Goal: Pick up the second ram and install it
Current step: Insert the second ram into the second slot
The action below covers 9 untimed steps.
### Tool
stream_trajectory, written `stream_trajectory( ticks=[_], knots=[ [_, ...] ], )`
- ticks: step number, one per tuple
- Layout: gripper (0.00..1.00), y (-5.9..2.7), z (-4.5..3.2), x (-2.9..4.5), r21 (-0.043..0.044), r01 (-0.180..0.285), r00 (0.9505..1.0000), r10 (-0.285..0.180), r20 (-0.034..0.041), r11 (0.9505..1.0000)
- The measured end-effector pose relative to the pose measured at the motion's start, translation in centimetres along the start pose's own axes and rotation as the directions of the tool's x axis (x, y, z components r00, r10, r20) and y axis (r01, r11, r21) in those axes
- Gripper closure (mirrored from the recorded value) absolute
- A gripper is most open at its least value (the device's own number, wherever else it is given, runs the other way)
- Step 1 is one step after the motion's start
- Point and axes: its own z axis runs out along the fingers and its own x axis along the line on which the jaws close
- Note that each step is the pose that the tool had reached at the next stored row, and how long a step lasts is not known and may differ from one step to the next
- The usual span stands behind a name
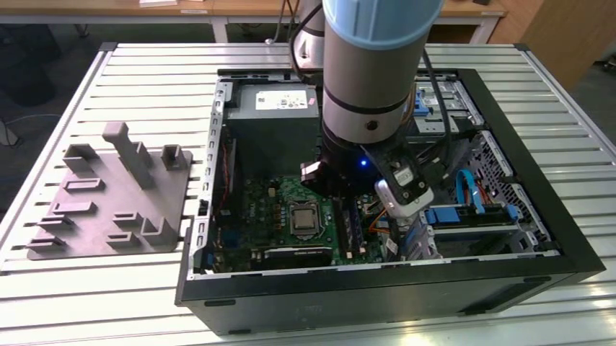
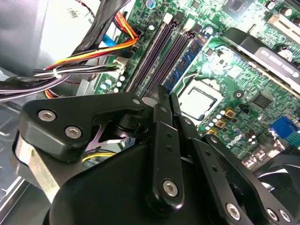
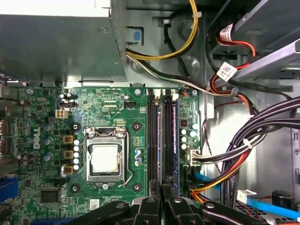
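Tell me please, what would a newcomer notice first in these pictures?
Most striking is the big grey-blue robot arm, which reaches down into the open black computer case on the slatted table. In the first wrist view, the green motherboard shows the silver processor in its socket, with the long memory slots beside it and the black gripper directly over their near end. A grey parts holder lies on the table at the exterior view's left.
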Motion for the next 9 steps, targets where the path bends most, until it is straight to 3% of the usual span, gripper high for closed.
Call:
stream_trajectory(
  ticks=[9],
  knots=[
    [0.86, -0.02, 0.37, 0.02, 0.0001, 0.000, 1.0000, 0.000, 0.0000, 1.0000]
  ],
)
